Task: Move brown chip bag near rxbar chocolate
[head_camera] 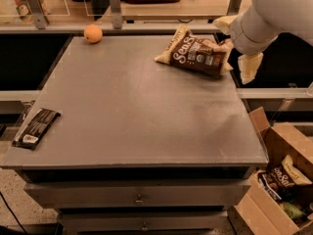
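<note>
The brown chip bag [195, 54] lies flat on the far right part of the grey table [142, 111], its white lettering facing up. The rxbar chocolate [36, 127] lies at the table's near left edge, far from the bag. My gripper [236, 45] comes in from the upper right on a white arm and hovers at the bag's right end. Its two cream fingers [250, 66] are spread apart, one behind the bag's end and one in front of it. The gripper holds nothing.
An orange [93, 33] sits at the far left corner of the table. An open cardboard box [279, 146] on the floor at the right holds another chip bag [283, 177]. Rails and a shelf run behind the table.
</note>
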{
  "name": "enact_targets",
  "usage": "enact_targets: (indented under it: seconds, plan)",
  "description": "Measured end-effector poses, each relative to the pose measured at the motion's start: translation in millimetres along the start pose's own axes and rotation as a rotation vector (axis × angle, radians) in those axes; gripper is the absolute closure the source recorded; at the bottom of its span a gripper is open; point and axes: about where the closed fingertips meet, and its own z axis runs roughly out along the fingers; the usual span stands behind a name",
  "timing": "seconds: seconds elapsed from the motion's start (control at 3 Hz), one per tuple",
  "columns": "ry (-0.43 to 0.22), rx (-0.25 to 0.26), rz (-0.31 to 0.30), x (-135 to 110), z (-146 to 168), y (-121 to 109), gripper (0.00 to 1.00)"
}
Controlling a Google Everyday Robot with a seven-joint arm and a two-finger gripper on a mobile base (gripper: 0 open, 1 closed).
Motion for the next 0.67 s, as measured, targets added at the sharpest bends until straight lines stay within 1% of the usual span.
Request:
enact_targets:
  seconds: [0.67]
  plan:
    - [0.018,0.042,-0.018,7.8,37.5,-27.4,0.0]
